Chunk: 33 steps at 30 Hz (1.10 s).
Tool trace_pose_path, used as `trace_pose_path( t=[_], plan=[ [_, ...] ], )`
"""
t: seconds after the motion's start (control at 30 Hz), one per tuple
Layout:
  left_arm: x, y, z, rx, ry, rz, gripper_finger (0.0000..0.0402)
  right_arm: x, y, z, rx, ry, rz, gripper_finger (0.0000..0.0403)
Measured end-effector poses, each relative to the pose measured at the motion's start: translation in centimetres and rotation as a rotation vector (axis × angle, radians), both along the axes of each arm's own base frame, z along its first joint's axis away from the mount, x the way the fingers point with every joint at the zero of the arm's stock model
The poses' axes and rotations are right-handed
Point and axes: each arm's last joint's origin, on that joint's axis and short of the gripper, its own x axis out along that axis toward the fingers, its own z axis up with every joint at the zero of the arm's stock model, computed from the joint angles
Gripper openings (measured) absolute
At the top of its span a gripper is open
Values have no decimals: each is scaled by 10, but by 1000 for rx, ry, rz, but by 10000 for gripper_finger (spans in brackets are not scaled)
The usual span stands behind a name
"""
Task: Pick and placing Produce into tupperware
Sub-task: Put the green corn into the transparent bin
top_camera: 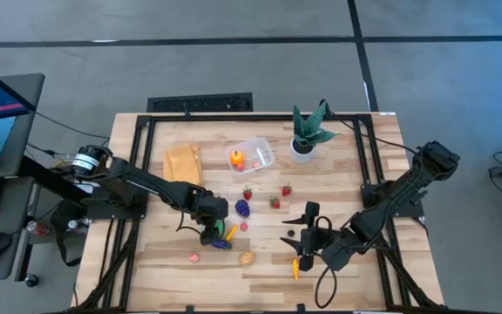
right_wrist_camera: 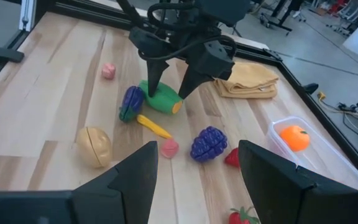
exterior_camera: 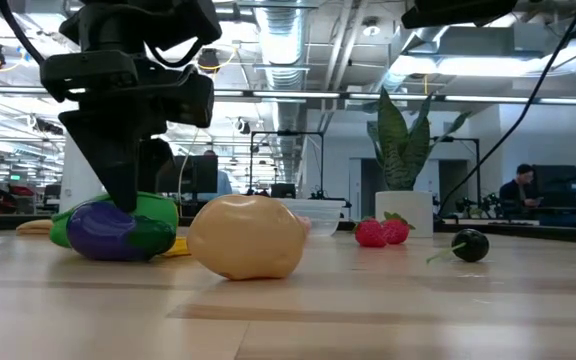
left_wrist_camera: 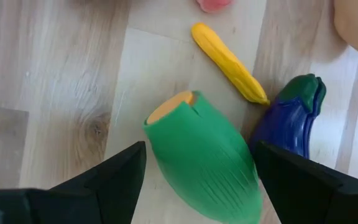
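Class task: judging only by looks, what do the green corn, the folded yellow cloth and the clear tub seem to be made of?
Green corn: probably moulded plastic, smooth with a slight sheen and fine ribbed lines.
Yellow cloth: soft fabric, matte, lying in rumpled folds.
Clear tub: likely thin see-through plastic; the wood and an orange fruit show through it.

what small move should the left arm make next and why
Probably close the left tool on the green corn: its open fingers sit either side of it, low over the table. The tub holds an orange and something pink so far.
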Motion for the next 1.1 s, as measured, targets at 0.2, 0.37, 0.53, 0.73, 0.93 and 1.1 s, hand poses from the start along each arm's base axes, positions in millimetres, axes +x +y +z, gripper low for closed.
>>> trace_pose_path(
  t=[0.2,0.37,0.53,0.73,0.93,1.1],
  plan=[
    [0,0,0,-11,3,49,288,1,-2,0,-1,1,-7,216],
    [2,0,1,-22,-9,78,288,1,-2,0,0,2,-8,216],
    [2,-1,1,-33,-3,100,288,1,-2,0,1,3,-6,216],
    [0,-3,-1,-46,9,126,288,1,-2,0,1,3,-6,216],
    [-1,-4,-1,-36,13,138,288,1,-2,0,1,3,-6,216],
    [-1,-3,-1,-19,7,145,288,1,-2,0,1,3,-6,216]
  ],
)
